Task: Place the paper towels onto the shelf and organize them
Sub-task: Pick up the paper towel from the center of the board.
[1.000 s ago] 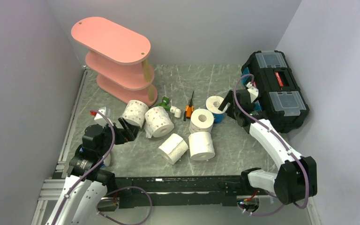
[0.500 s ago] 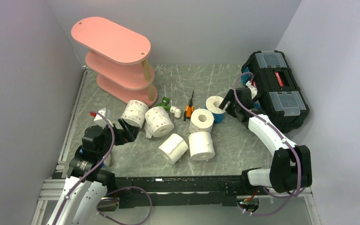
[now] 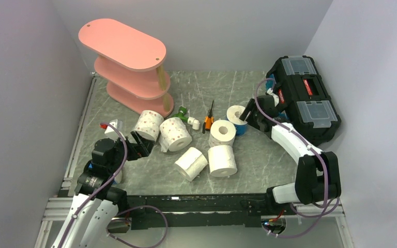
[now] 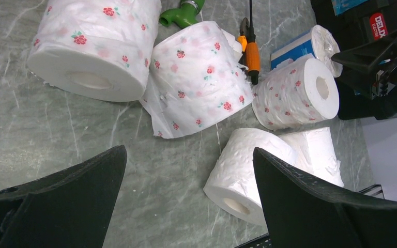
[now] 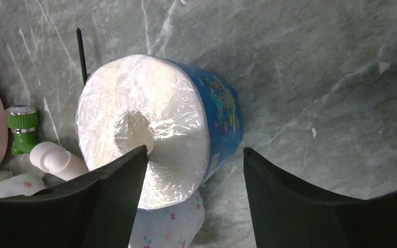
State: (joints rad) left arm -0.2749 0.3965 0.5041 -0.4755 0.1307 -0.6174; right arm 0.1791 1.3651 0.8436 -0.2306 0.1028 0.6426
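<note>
The right fingers (image 5: 113,201) are standing apart around the blue-wrapped roll (image 5: 150,124). One is overlapping its film-covered end face beside the core, and the other is sitting just clear of its blue side, so they are bracketing the roll without clamping it. That roll is resting toward the far right of the table (image 3: 269,155), near the black toolbox (image 3: 305,98) that is lying along the right edge. A pink-dotted roll (image 3: 222,132) is sitting just beside it, toward the table's middle.

The left fingers (image 4: 72,201) are gaping wide with nothing between them, hanging over the table near its left edge. Just ahead of them two more dotted rolls (image 4: 95,46) are lying side by side and touching. Beyond those, two plain white rolls (image 4: 248,170) are lying together closer to the near edge. An orange-handled tool (image 3: 209,121) and a green-and-white tool (image 3: 186,114) are lying among the rolls, on their far side.

The pink shelf (image 3: 124,46) is standing upright in the far left corner, well apart from the blue-wrapped roll. All the rolls in view are resting on the table.
</note>
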